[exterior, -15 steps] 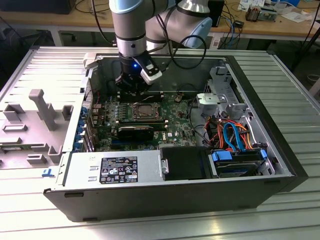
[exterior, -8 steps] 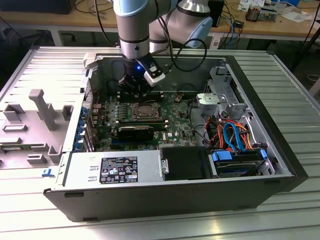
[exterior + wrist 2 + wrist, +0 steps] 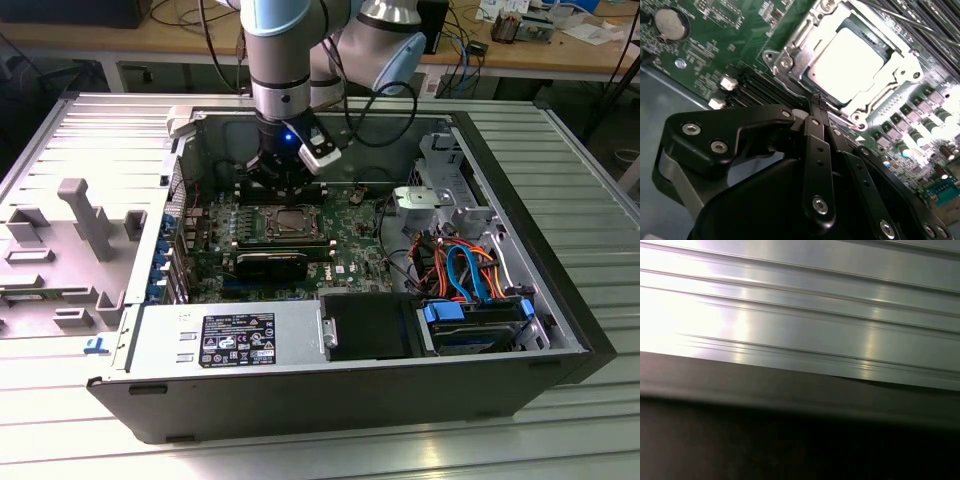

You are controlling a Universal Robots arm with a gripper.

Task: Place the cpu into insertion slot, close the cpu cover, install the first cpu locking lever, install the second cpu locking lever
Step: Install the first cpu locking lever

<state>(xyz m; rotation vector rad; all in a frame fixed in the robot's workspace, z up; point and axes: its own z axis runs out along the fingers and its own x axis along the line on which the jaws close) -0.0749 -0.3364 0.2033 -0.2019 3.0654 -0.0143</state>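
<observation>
The cpu (image 3: 850,62), a bright silver square, lies in the insertion slot (image 3: 785,62) on the green board. Over it the cpu cover (image 3: 901,65) lies flat, its frame around the chip's top. My gripper (image 3: 816,98) is shut, its black fingers (image 3: 815,145) pressed together, and the tips sit at the socket's edge, right beside the frame. I cannot tell whether anything thin is caught between the tips. In the exterior view my gripper (image 3: 283,178) hangs inside the open case, just behind the insertion slot (image 3: 290,222).
A silver-grey power supply (image 3: 235,335) and a drive bay with coloured cables (image 3: 470,275) line the case's near side. A black card (image 3: 272,265) sits in front of the socket. Grey fixtures (image 3: 85,215) stand on the ribbed aluminium table (image 3: 800,305) at the exterior view's left.
</observation>
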